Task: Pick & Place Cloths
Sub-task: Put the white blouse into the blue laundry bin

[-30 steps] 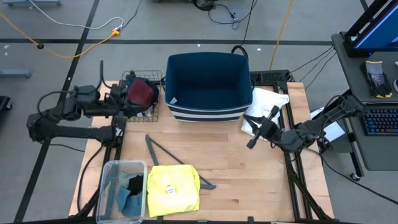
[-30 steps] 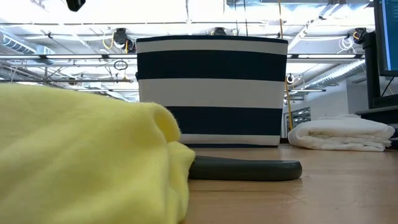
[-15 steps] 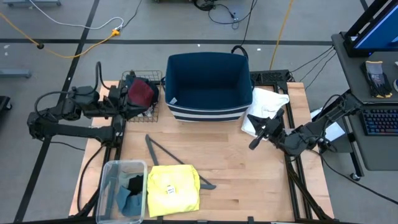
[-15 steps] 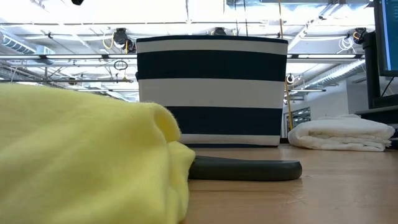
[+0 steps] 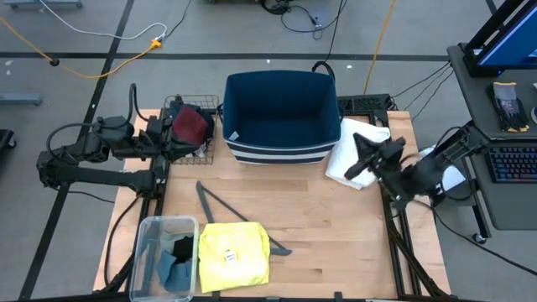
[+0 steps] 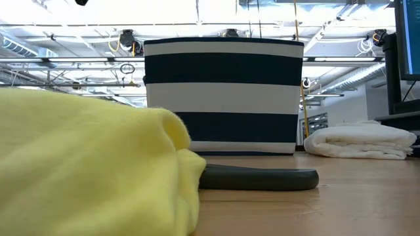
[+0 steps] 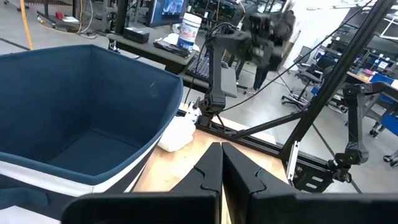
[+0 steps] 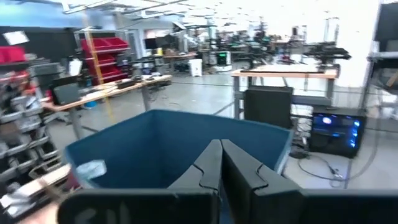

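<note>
A yellow T-shirt point(image 5: 233, 256) point(image 6: 85, 164) lies folded at the table's near edge. The white shirt point(image 5: 362, 134) point(image 6: 361, 141) lies folded to the right of the navy striped bin point(image 5: 281, 113). A maroon piece point(image 5: 191, 126) sits in a wire basket at the far left. Black and grey-blue pieces point(image 5: 174, 258) lie in a clear box. My right gripper point(image 5: 352, 168) point(image 8: 221, 148) is shut and empty, raised over the white shirt's near edge. My left gripper point(image 5: 172, 138) point(image 7: 221, 149) is shut and empty, beside the maroon piece.
A thin grey hanger point(image 5: 226, 205) point(image 6: 259, 177) lies on the wood between the bin and the yellow T-shirt. The wire basket point(image 5: 205, 151) stands left of the bin. The clear box point(image 5: 147, 252) sits at the near left corner. Bare wood lies between the hanger and the table's right edge.
My right gripper has moved from the bare wood near the white shirt toward the table's far edge and upward, and has tipped up so that it now faces the bin over the shirt. It has stayed shut. The left arm and the cloths have kept still.
</note>
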